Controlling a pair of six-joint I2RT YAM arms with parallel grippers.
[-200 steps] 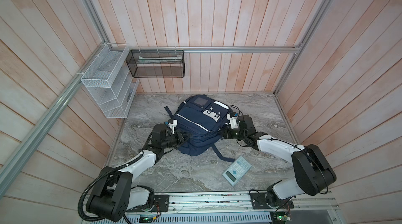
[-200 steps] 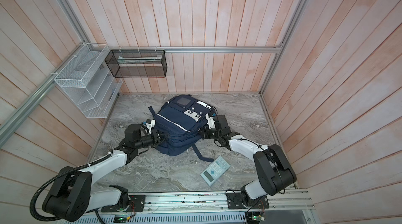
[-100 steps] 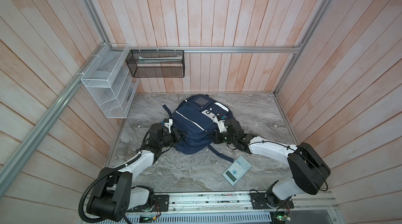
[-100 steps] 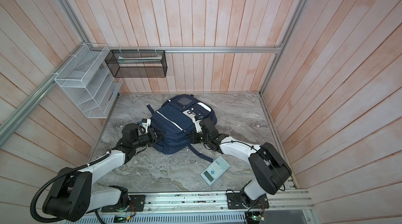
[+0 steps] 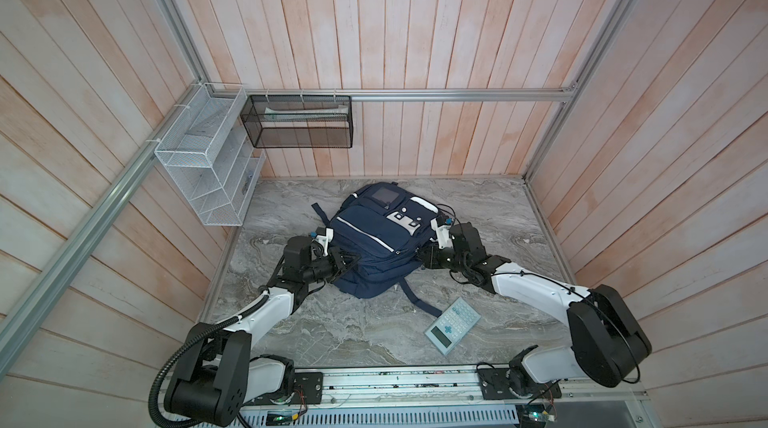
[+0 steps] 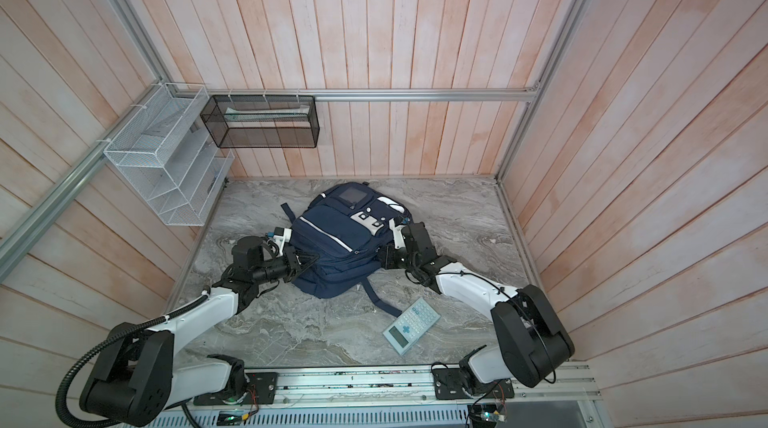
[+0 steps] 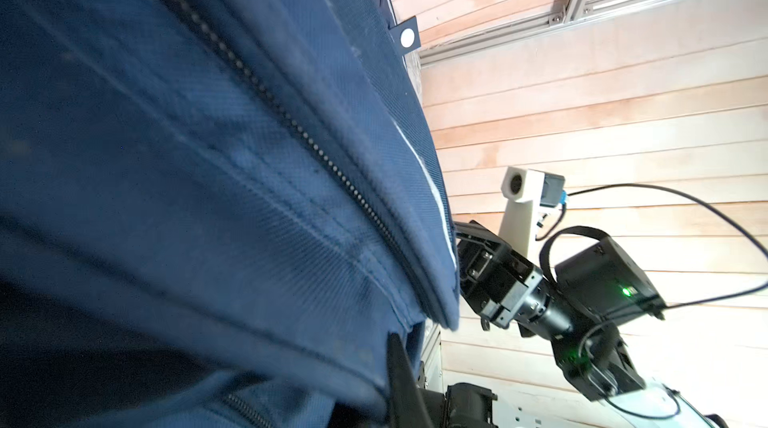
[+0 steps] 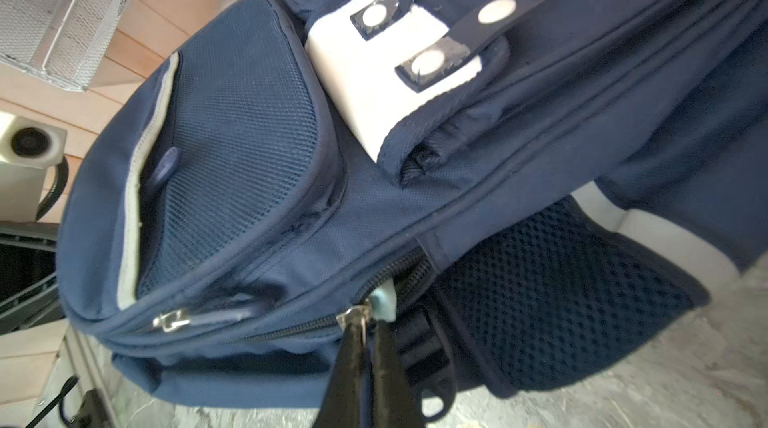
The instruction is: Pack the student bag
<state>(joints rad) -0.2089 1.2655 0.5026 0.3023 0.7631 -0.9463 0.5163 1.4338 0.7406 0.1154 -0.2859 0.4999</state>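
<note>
Room is widest behind the left gripper (image 5: 351,262) and the right gripper (image 8: 368,334). Bare marble tabletop (image 5: 332,334) runs from their wrists back to the base rail (image 5: 395,380). It is broken only by a calculator (image 5: 453,326) behind and inward of the right gripper, with a loose strap (image 5: 415,301) ending just beside it. Outward of the left gripper the table edge and plank wall are near. A white wire rack (image 5: 203,172) hangs on that wall, ahead of and above the gripper, and a black mesh basket (image 5: 299,122) hangs on the far wall. Outward of the right gripper, open marble stretches to the wall.

The student bag (image 5: 374,247) lies front-up between the two grippers, filling the gap, and each meets one side of it. The right gripper's fingers (image 8: 349,363) are pressed together on the metal zipper pull (image 8: 353,317) at the bag's side seam, directly ahead of them. The left gripper's fingers are drawn together too, tips against the opposite side. Whether they pinch fabric cannot be told, since navy cloth fills about half of the left wrist view.
</note>
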